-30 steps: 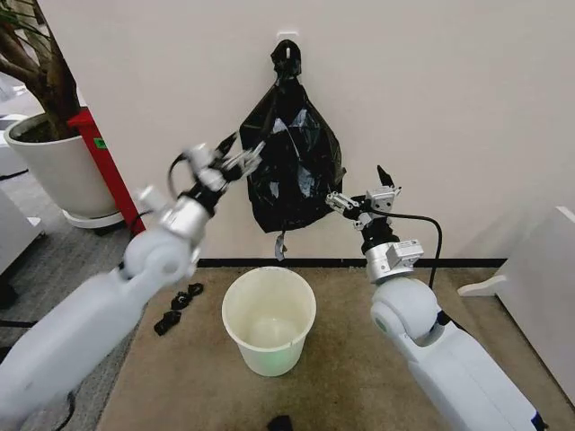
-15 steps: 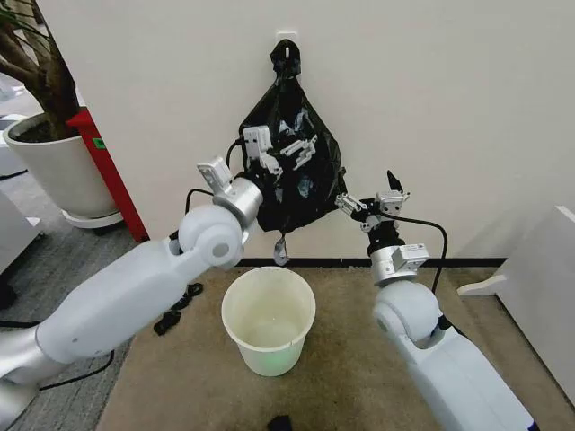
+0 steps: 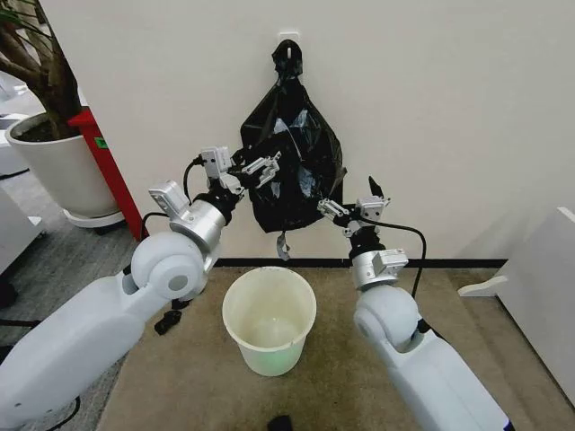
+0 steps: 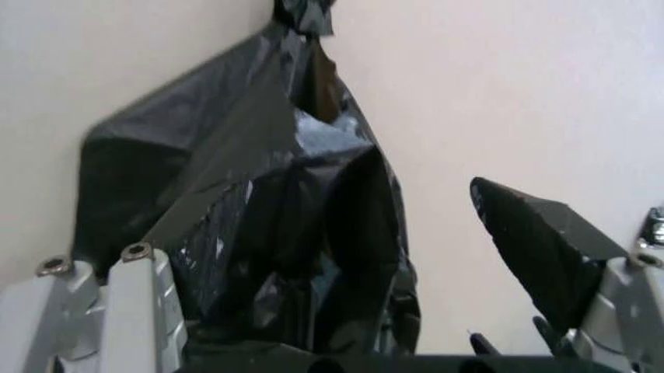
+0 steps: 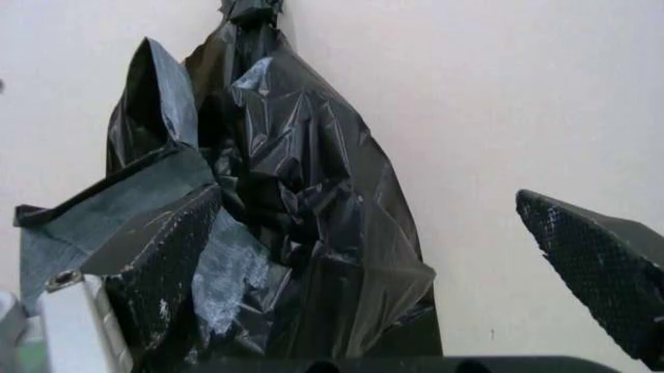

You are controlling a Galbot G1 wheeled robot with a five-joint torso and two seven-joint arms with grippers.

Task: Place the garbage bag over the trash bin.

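The garbage bag (image 3: 292, 166), glossy crinkled black plastic, hangs on the wall from a hook (image 3: 287, 38), gathered at its top. The cream-white trash bin (image 3: 269, 362) stands on the floor right below it, with nothing inside. My left gripper (image 3: 256, 166) is open in front of the bag's left side; the left wrist view has the bag (image 4: 270, 225) between its spread fingers (image 4: 135, 311). At the bag's lower right edge my right gripper (image 3: 352, 208) is open too, and in the right wrist view the bag (image 5: 301, 217) sits close ahead of its fingers (image 5: 596, 260).
A large white plant pot (image 3: 54, 166) with a tree stands at the left beside a red post (image 3: 103, 171). Small black objects (image 3: 180, 305) lie on the floor left of the bin. A white cabinet (image 3: 539, 287) stands at the right. The wall is close behind the bag.
My left gripper swung up onto the bag's front, then drew back down and left to its left side. The right gripper shifted left, closer to the bag's lower right edge.
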